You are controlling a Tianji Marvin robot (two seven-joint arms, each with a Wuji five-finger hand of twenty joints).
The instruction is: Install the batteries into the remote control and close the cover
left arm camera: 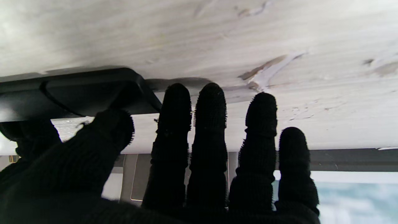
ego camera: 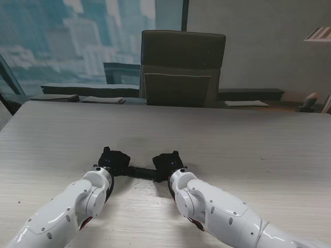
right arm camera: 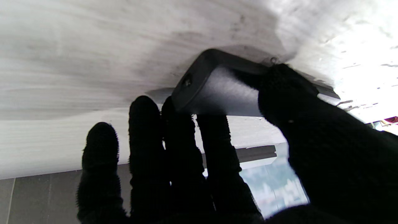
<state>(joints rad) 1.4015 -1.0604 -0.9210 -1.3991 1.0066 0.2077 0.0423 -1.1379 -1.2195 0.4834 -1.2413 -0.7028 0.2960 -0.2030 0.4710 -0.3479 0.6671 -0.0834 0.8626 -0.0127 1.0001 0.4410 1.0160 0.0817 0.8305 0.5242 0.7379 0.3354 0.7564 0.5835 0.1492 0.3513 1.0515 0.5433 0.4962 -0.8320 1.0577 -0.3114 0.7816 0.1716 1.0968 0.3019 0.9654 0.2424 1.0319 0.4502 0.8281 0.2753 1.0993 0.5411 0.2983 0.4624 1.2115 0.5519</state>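
The pale wood-grain worktop (ego camera: 232, 144) carries a long black plastic remote control (ego camera: 140, 171), which lies crosswise just ahead of me, between my two hands. My left hand (ego camera: 113, 159) holds one end: thumb on its side, four fingers (left arm camera: 209, 105) stretched flat past its corner. My right hand (ego camera: 167, 161) pinches the other end between thumb and fingers (right arm camera: 214, 133). I judge the remote control light, rigid and smooth, so likely slippery in knit gloves; the long edges near each end are best to hold. I see no batteries.
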